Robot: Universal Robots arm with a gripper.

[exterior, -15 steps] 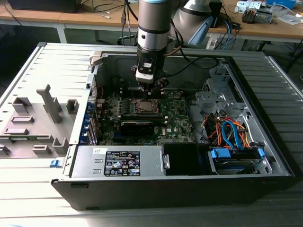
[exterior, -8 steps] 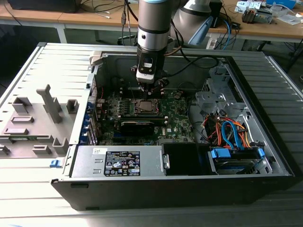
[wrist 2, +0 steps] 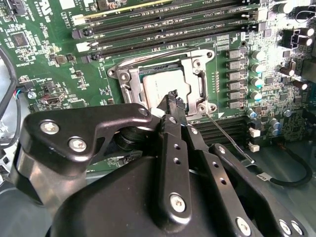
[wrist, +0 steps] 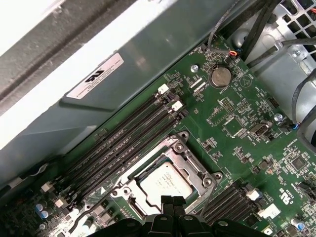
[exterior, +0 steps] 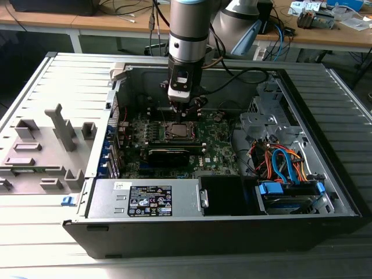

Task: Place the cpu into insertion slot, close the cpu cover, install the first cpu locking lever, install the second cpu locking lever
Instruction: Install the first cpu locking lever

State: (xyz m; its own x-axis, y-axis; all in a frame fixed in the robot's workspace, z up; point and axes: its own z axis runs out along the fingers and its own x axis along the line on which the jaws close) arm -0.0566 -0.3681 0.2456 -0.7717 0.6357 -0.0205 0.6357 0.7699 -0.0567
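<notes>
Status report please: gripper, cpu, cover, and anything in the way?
Gripper jaws together, tips at the edge of the cpu. Cpu seated, cpu cover down around it. One locking lever sticks out sideways, close beside the gripper.

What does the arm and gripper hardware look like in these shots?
The arm: silver-grey tube, black band, pale blue joint caps. Boxy wrist block with a white label. The gripper: matte black rounded linkage plates with silver screws, narrowing to slim black tips. A black cable loops off beside the wrist.
</notes>
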